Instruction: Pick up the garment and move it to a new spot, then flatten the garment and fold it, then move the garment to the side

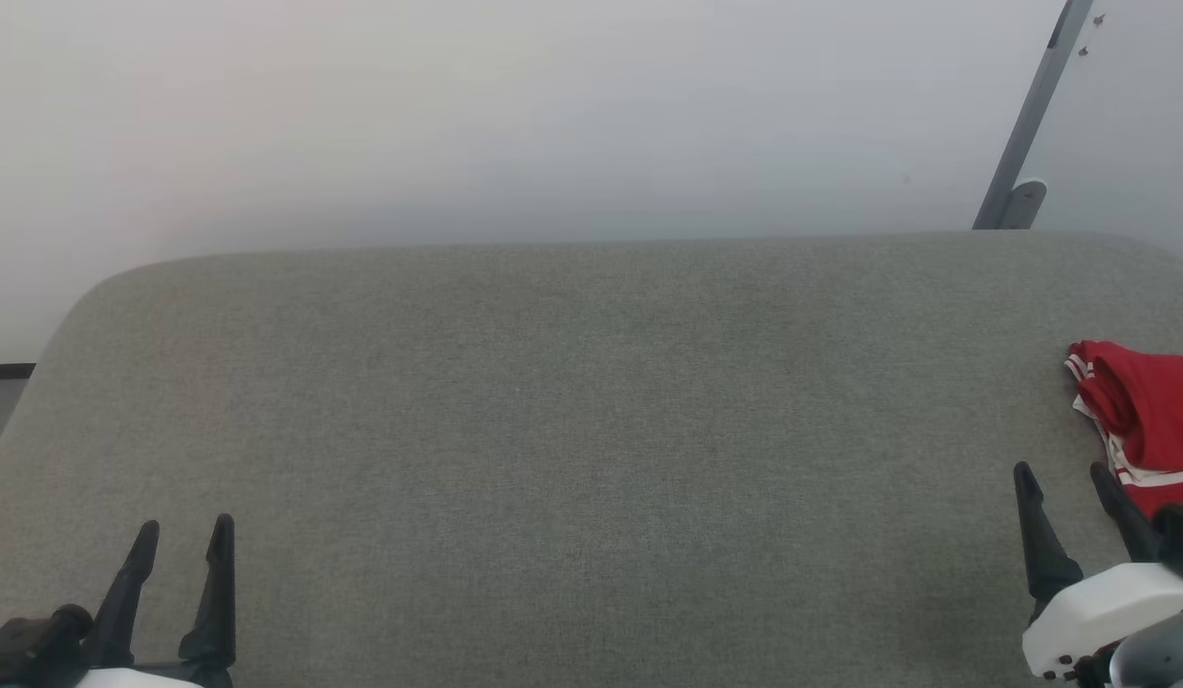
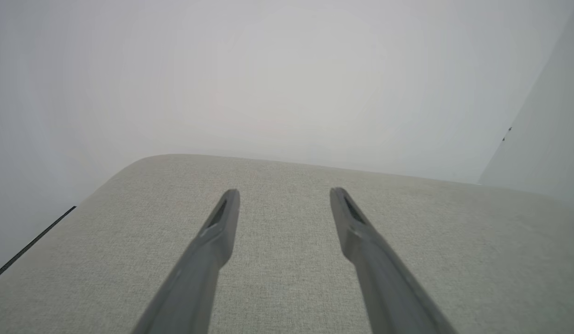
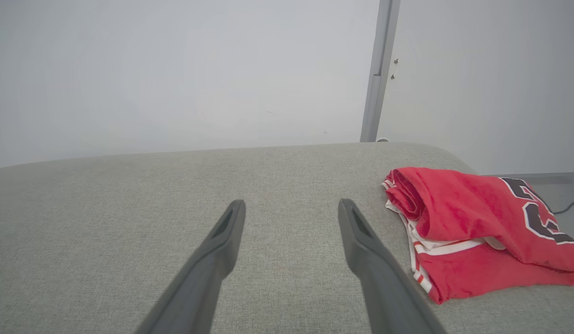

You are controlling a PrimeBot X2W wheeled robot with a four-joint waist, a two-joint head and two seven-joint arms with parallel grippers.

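**Position of the garment.** The garment lay in a loosely bunched heap on the grey fabric surface, near the right end of that surface. It was red, with white and red-striped trim along its folds. Part of a black, white-edged print showed on its top layer.

In the right wrist view, the garment lay just to the right of the right gripper. It was clear of both fingers and not between them. In the head view, the outer finger overlapped the garment's lower edge.

**Right arm.** The right gripper's jaws were spread wide and held nothing. Its fingers extended forward over the surface, toward the far edge and the pale wall.

**Left arm.** The left gripper was at the opposite end of the surface, well apart from the garment. Its jaws were likewise spread and empty, and its fingers pointed toward the far edge.

**Background.** A grey post leaned against the wall behind the right end.
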